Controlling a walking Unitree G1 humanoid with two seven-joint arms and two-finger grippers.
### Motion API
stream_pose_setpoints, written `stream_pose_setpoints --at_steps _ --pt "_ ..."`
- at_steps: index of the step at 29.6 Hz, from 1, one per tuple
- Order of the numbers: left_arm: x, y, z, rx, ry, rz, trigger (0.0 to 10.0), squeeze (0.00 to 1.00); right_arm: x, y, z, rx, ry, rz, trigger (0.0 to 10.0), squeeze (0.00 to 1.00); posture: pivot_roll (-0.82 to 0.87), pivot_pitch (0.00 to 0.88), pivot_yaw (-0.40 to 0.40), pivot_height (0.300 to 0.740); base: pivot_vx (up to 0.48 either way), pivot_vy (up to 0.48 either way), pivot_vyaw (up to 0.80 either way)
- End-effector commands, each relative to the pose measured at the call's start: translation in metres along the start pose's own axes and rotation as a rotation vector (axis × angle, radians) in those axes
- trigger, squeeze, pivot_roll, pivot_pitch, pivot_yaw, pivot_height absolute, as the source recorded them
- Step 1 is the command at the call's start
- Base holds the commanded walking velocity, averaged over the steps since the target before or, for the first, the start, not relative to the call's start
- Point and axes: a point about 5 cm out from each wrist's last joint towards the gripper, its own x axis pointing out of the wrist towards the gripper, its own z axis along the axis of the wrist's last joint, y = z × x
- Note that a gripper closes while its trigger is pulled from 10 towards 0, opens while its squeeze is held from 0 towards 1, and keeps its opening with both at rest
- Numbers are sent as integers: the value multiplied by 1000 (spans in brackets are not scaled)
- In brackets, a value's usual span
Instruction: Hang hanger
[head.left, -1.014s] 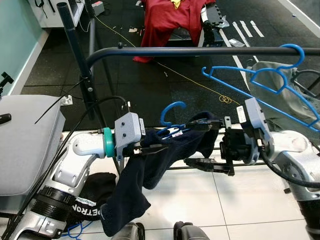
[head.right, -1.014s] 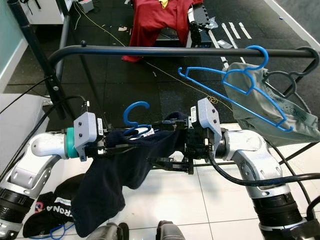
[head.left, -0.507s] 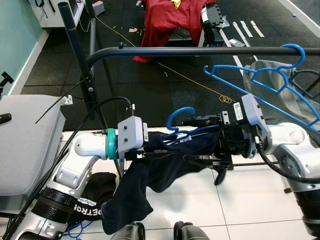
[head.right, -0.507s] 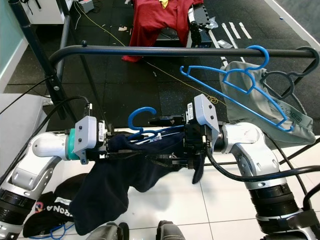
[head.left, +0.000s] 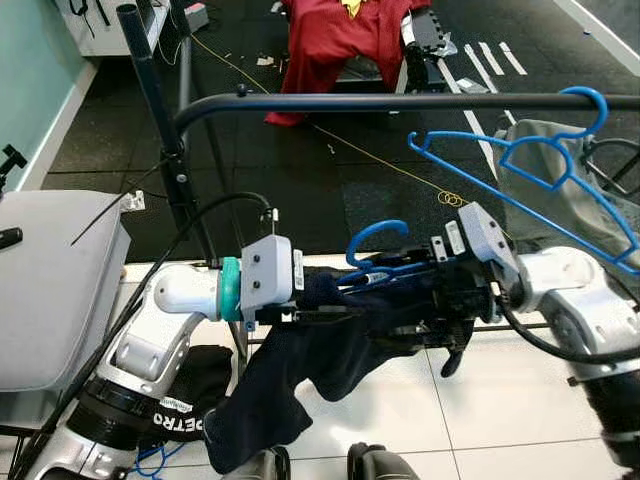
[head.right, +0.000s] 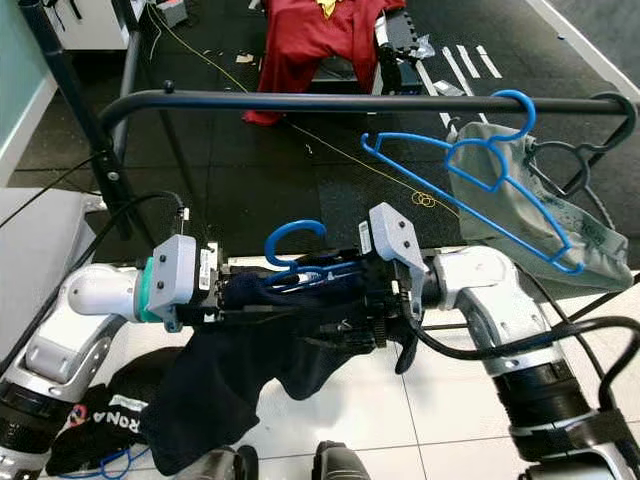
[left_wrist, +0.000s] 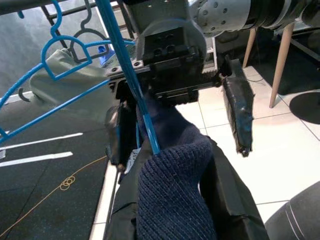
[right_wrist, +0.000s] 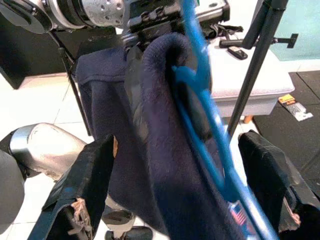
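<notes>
Over the last second the two arms have drawn together and the blue hanger's hook has shifted rightward and a little down, while the rail and the camera have stayed put.

The right gripper (head.right: 385, 330) faces the garment with its two black fingers spread wide on either side of the bundle, closed on nothing. The left gripper (head.left: 325, 315) is buried in cloth, so whether it clamps the hanger cannot be told. Between them lies the blue hanger (head.right: 300, 265), draped in a dark navy knit garment (head.left: 300, 385) that sags toward the tiled floor (head.right: 440, 420); its hook stands well below the black rail (head.left: 400, 101).

The hanger looks like thin, stiff, slick plastic, while the knit is soft and heavy enough to swing and slide, so the grip probably belongs on the bare neck under the hook.

The head views show the rail and the other blue hanger (head.left: 545, 185) with grey cloth already hung there. The right wrist view shows the fingers (right_wrist: 85, 185) standing clear of the wool.
</notes>
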Motion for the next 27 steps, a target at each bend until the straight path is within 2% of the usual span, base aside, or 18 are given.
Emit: stream_pose_setpoints --at_steps 1,10,18,19,20,21,22,23,24,27 --pt "4 -6 7 11 -34 -36 0 0 3 0 0 -9 12 25 10000 0 -89 89 49 740 0 0 0" --pt "3 -11 4 13 -5 -73 0 0 5 -4 14 -24 -37 41 10000 0 -91 94 47 740 0 0 0" --pt "3 -13 3 5 -3 -79 0 0 3 -3 15 -10 -27 64 10000 0 -93 92 48 740 0 0 0" --pt "3 -13 4 4 -4 -83 0 0 3 -2 14 -4 -25 71 9412 0 -94 90 48 740 0 0 0" --pt "3 -13 4 4 -4 -83 0 0 3 -2 14 -4 -25 71 9412 0 -94 90 48 740 0 0 0" --pt "3 -13 4 4 -4 -87 0 0 2 -2 14 1 -25 76 3294 0 -93 89 49 740 0 0 0" --pt "3 -13 4 4 -4 -90 0 0 2 -3 14 4 -25 79 2745 0 -93 89 49 740 0 0 0" --pt "3 -13 4 4 -4 -90 0 0 2 -3 14 4 -25 79 2745 0 -93 89 49 740 0 0 0" --pt "3 -14 4 3 -2 -95 0 0 2 -3 15 8 -28 82 0 0 -93 89 49 740 0 0 0" --pt "2 -14 4 2 0 -101 0 0 1 -3 15 20 -28 88 0 0 -94 85 51 740 0 0 0"
